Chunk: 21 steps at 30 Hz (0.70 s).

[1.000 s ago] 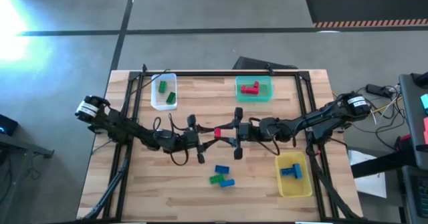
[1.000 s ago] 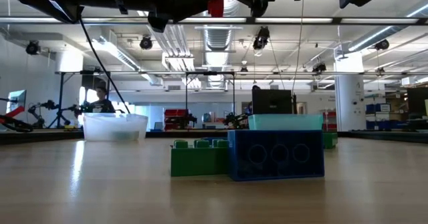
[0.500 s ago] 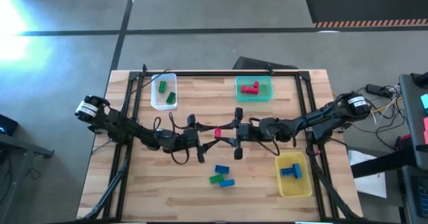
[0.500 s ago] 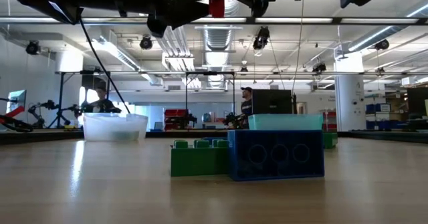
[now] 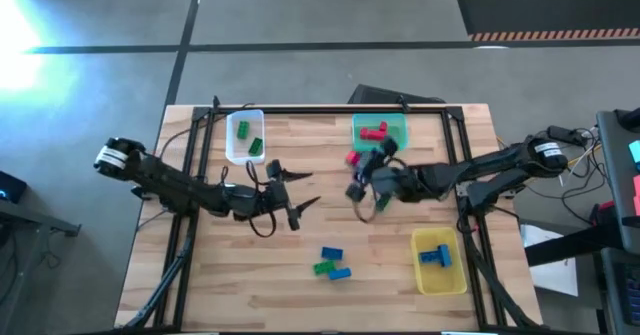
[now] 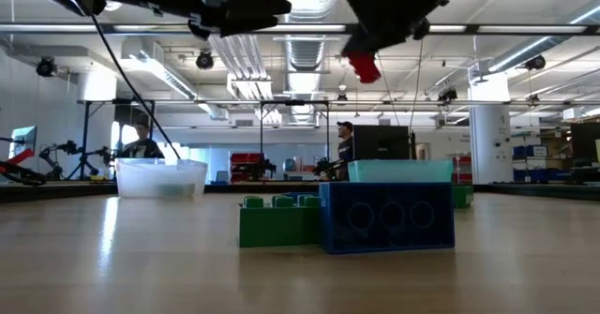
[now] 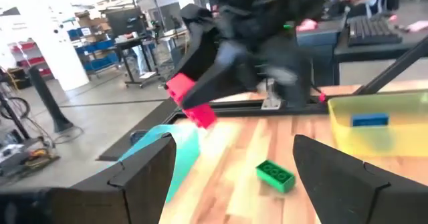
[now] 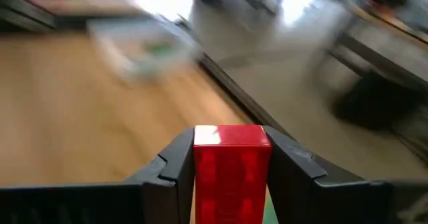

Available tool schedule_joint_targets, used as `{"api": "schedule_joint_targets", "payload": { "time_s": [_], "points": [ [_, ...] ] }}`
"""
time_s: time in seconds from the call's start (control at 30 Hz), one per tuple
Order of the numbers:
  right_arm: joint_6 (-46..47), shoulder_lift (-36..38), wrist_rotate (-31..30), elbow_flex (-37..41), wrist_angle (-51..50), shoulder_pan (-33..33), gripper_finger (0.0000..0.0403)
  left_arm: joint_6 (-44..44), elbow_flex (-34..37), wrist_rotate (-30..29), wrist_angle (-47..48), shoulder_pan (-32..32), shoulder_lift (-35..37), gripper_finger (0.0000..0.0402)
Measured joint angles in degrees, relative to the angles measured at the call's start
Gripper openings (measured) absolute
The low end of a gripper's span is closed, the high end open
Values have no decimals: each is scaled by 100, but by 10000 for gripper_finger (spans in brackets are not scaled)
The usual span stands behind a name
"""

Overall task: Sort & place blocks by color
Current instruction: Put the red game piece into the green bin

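Right gripper (image 5: 352,161) clamped a red block (image 5: 351,159) at upper center, beside teal bin (image 5: 403,125); left gripper (image 5: 296,190) fingers apart, center-left.

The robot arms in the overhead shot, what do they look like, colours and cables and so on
Both arms are slim, dark, jointed links. Each has a white cylindrical cap with a dark band at its outer end, the left arm at the table's left, the right arm at its right. Thin black cables loop along both. The left gripper and right gripper have dark fingers.
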<state>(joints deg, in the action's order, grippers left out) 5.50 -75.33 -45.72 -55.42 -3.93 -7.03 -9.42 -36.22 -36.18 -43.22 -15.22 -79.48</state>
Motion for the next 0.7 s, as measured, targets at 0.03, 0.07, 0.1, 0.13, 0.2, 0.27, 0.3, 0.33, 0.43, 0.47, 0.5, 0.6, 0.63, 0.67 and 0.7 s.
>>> {"api": "schedule_joint_targets", "payload": {
  "time_s": [0.03, 0.07, 0.1, 0.13, 0.2, 0.27, 0.3, 0.33, 0.43, 0.47, 0.5, 0.6, 0.63, 0.67, 0.7],
  "points": [
    [197, -3, -134, -148, -502, 141, 127, -63, 7, -20, 109, 29, 92, 283],
    [363, -29, -196, -274, -873, 301, 127, -119, 15, -45, 195, 62, 174, 283],
    [505, -53, -207, -400, -1241, 506, 127, -168, 15, -48, 234, 102, 232, 283],
    [595, -72, -205, -499, -1561, 709, 127, -202, 15, -52, 283, 144, 290, 283],
    [718, -154, -206, -635, -1972, 1155, 127, -312, 15, -68, 364, 215, 372, 283],
    [730, -215, -174, -681, -2218, 1607, 127, -431, 15, -68, 377, 299, 423, 283],
    [733, -246, -106, -700, -2283, 1845, 127, -478, 15, -70, 376, 345, 444, 283],
    [734, -260, 14, -708, -2296, 2090, 127, -511, 15, -70, 375, 398, 462, 283],
    [701, -299, 447, -602, -2206, 2785, 127, -612, 15, -70, 407, 551, 523, 283],
    [697, -326, 517, -562, -2167, 2988, 127, -623, 15, -70, 438, 603, 552, 283],
    [704, -359, 558, -513, -2160, 3184, 127, -640, 15, -70, 452, 669, 574, 283],
    [795, -470, 708, -359, -2151, 3666, 127, -657, 15, -70, 627, 888, 653, 283],
    [805, -513, 878, -305, -2104, 3801, 127, -656, 15, -70, 649, 963, 657, 283],
    [823, -561, 1079, -252, -2062, 3926, 127, -657, 15, -72, 669, 1047, 657, 283],
    [848, -623, 1265, -209, -2038, 4027, 127, -657, 15, -69, 676, 1127, 657, 283]
  ]
}}
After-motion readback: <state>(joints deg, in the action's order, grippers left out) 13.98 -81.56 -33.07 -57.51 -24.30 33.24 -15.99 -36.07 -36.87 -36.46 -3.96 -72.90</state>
